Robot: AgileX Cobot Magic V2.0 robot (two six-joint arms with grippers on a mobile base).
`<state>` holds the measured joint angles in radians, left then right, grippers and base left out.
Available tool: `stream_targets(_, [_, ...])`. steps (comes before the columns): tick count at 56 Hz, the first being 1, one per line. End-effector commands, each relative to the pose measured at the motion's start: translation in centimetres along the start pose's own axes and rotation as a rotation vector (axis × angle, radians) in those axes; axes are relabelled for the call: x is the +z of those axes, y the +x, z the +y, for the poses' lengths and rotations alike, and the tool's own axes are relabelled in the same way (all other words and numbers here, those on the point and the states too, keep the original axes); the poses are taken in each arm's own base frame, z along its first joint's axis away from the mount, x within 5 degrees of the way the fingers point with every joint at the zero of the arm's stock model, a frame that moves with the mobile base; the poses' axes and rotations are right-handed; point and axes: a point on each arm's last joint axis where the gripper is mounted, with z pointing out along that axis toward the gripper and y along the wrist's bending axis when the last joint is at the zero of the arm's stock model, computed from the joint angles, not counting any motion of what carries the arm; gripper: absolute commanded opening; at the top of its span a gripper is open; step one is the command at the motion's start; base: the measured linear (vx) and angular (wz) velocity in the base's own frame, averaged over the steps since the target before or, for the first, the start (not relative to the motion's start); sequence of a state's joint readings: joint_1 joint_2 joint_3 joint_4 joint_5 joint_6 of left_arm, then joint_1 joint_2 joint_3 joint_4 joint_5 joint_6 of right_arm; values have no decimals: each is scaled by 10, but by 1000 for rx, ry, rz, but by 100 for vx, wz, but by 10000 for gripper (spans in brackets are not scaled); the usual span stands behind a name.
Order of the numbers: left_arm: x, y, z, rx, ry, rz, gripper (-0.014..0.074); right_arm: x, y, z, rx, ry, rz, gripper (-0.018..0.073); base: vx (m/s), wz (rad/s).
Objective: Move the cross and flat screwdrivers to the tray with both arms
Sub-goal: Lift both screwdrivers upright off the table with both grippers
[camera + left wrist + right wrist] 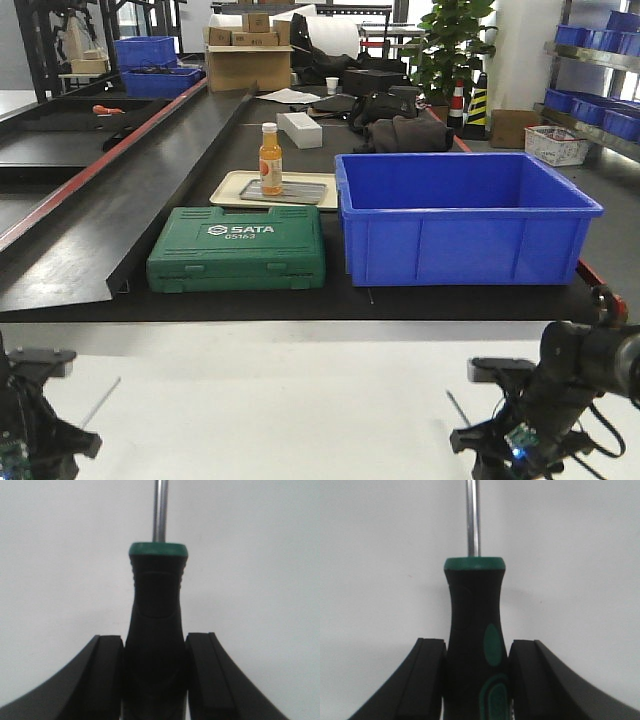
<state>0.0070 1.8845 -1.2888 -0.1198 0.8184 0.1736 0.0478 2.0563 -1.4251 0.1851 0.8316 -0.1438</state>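
In the left wrist view, a screwdriver [157,595] with a black handle and green collar sits between the pads of my left gripper [155,642], which is shut on it. Its steel shaft [160,510] runs up out of frame. My right gripper [477,647] is shut the same way on a second screwdriver [475,600], whose black handle has green inlays. Both are held just over a white tabletop. In the front view the left arm [25,425] and right arm [545,405] are at the bottom corners, with thin shafts [100,402] [458,408] pointing forward. Both tips are visible. The tray is in view.
Beyond the white table [290,410] is a black bench carrying a green SATA tool case [238,250] and a deep blue bin [462,215]. There is also a beige tray [232,188] holding an orange bottle [270,158]. A dark sloped ramp [130,190] runs along the left.
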Motion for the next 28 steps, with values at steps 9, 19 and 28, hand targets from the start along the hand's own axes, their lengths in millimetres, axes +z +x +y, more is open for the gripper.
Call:
stream_targets(9, [-145,13,-16,-24,-1,-542,-3,-134,5,22,-75,-23,-476,-8,0,0])
stream_targets(19, [-199,67,-24,-13,-33,-796,-1,-187,53,30,-84,-31,-727,-8,0,0])
stream_targets(28, [-225,124,-30,-8,-55,-981,0,-219,103,32,-96,0,-929,-8,0,0])
